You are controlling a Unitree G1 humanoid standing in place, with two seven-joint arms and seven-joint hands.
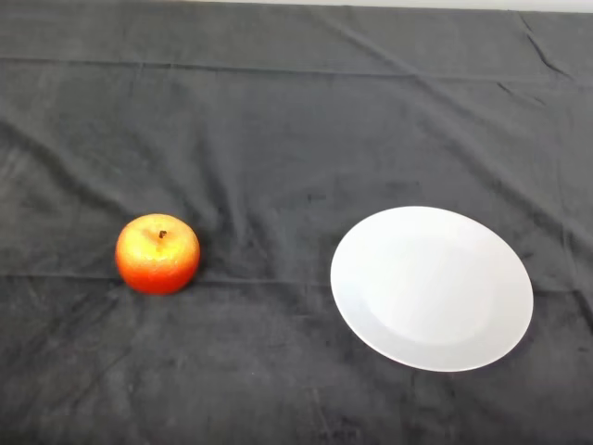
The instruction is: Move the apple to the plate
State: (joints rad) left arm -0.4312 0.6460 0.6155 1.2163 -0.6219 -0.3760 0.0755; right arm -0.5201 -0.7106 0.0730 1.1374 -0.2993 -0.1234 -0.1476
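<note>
On the dark cloth (278, 111) covering the table, a red-orange apple (157, 253) sits upright at left, stem up. White plate (432, 287) lies well apart to its right, with bare cloth between them and the apple not yet on it.

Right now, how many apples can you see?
1. The apple sits on the dark cloth, left of the white plate and apart from it. Nothing could hide another.
</note>
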